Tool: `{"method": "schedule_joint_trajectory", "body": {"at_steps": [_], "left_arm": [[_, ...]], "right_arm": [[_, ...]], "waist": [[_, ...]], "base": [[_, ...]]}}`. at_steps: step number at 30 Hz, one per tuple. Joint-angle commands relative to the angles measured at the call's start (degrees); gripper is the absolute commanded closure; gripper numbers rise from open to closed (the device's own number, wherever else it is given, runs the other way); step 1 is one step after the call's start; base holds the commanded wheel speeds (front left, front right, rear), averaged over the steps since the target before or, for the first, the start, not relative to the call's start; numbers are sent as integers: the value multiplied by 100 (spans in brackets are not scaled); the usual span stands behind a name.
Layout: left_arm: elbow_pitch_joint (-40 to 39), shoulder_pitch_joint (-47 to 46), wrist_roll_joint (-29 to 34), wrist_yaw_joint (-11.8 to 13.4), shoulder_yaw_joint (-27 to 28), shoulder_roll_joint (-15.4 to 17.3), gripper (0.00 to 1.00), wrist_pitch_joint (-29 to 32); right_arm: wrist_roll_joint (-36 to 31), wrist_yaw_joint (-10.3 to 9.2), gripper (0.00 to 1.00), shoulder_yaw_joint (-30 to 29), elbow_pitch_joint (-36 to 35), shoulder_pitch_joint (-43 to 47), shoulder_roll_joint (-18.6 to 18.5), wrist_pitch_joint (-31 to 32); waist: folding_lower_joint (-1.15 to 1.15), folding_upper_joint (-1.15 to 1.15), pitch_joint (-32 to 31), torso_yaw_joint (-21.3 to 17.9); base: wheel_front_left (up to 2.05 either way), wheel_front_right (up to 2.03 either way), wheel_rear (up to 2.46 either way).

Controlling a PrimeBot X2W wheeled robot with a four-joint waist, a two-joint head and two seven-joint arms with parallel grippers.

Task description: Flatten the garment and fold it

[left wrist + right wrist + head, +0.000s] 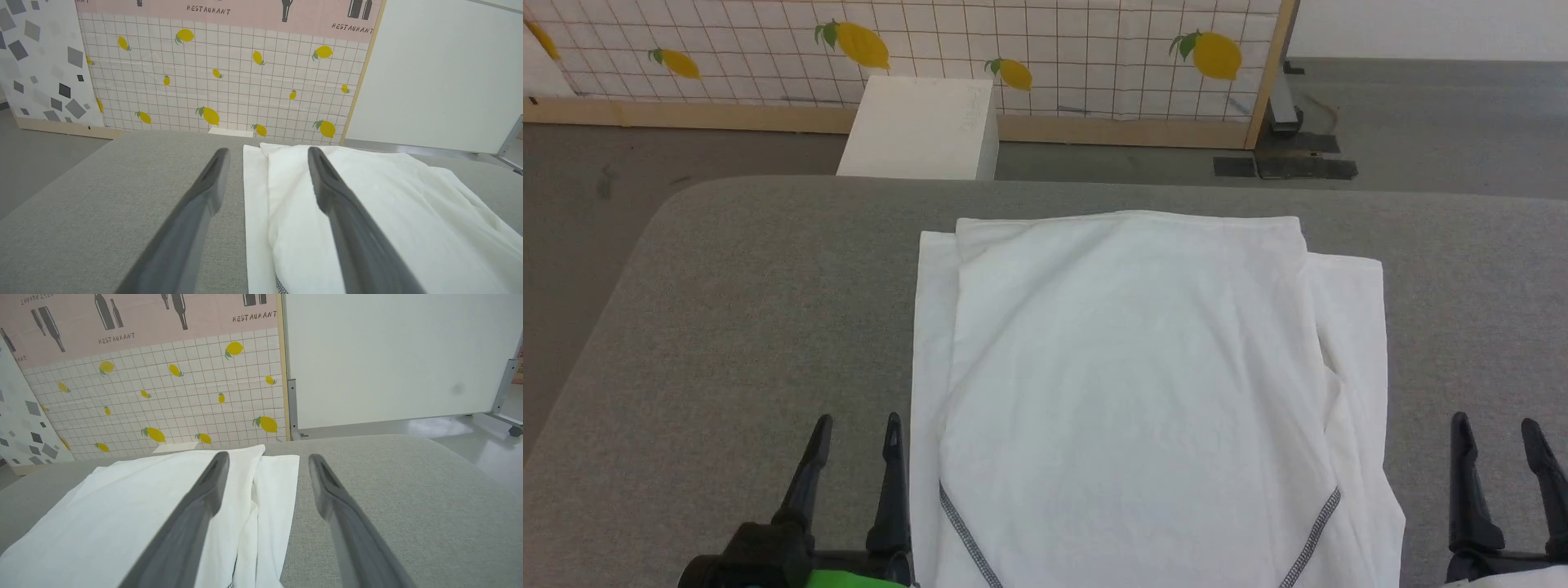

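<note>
Your left gripper is raised well above the table, fingers pointing ahead, spread wide and empty, just left of the garment, which lies folded on the grey table. Your right gripper mirrors it beyond the right edge, equally wide, holding nothing.

1. Table: grey woven fabric top, rounded far-left corner.
2. White box: rigid, plain, on floor just behind table's far edge, in front of item 3.
3. Backdrop panel: white w/ thin grid lines, yellow lemon print, pale wood frame.
4. Pink strip: top of item 3, dark bottle shapes, "RESTAURANT" lettering.
5. Panel w/ grey diamond shapes: left of item 3.
6. White partition board: metal leg, caster.
7. Grey floor: black patches nr frame foot.
</note>
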Motion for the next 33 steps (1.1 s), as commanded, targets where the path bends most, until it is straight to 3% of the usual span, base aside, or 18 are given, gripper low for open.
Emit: {"method": "schedule_joint_trajectory", "body": {"at_steps": [1, 7, 11, 20, 24, 33], "left_arm": [[17, 38, 115, -69, 76, -78, 0, -26], [79, 68, 265, -331, 316, -260, 0, -26], [183, -153, 192, -609, 384, -119, 0, 22], [391, -1845, -201, -1340, 507, 684, 0, 1680], [521, -2761, -333, -1485, 639, 903, 0, 2239], [1589, -4712, -979, -1784, 854, 1235, 0, 3646]], "right_arm": [[-8, -8, 0, 28, 79, 31, 5, -104], [-11, -8, 0, 62, 280, -69, 5, -243], [-13, -8, 0, 67, 220, -138, 6, -223], [26, -8, 0, 211, 82, -446, 6, -254], [31, -8, 0, 283, 70, -660, 6, -284], [61, -8, 0, 379, 119, -1036, 6, -375]], "waist": [[0, 0, 9, -10], [0, 0, 69, -29], [0, 0, 219, -49], [0, 0, 953, -264], [0, 0, 1331, -394], [0, 0, 2018, -695]], "base": [[0, 0, 0], [0, 0, 0], [0, 0, 0], [0, 0, 0], [0, 0, 0], [0, 0, 0]]}}
